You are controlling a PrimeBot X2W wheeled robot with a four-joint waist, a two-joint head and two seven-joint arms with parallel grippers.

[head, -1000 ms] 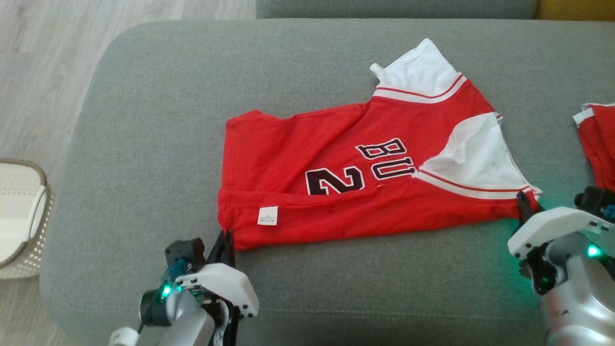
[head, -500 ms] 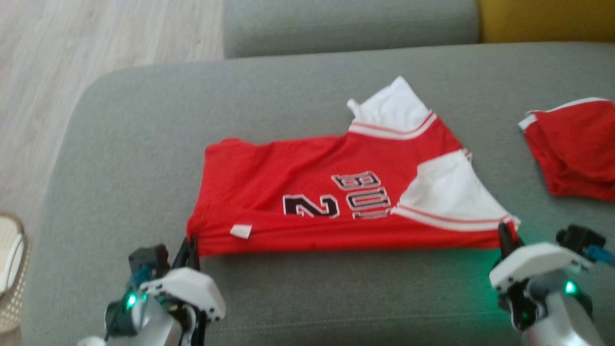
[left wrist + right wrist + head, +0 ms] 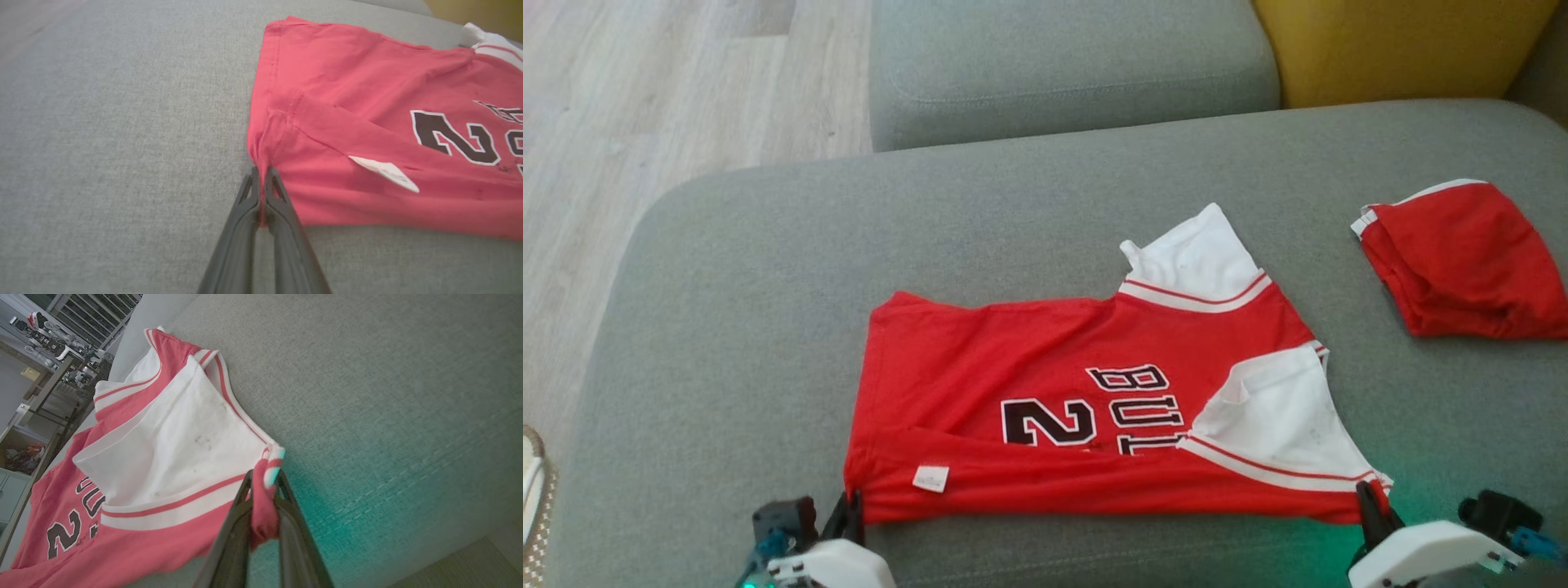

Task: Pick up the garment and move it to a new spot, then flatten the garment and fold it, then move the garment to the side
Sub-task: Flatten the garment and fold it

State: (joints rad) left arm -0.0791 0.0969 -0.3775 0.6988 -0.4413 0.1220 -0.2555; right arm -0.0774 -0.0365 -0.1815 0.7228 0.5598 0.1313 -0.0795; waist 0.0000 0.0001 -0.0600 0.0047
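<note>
I find the jersey (image 3: 1094,425) flat on the grey sofa (image 3: 727,327). The left claw (image 3: 851,505) pinches its hem corner and the right claw (image 3: 1364,494) its shoulder corner. A folded red garment (image 3: 1462,261) lies well apart, rightward. The head camera has tilted up since a second ago, revealing a yellow cushion (image 3: 1396,45).

red/white jersey (image 3: 1045,425), part-folded, on grey couch (image 3: 727,327)

Head view overhead, wrist views low and close, sharing jersey (image 3: 980,384)

The right gripper (image 3: 263,479) is clamped on a red-and-white corner of the basketball jersey (image 3: 163,441), which spreads leftward from it over the grey sofa cushion (image 3: 367,396).
</note>
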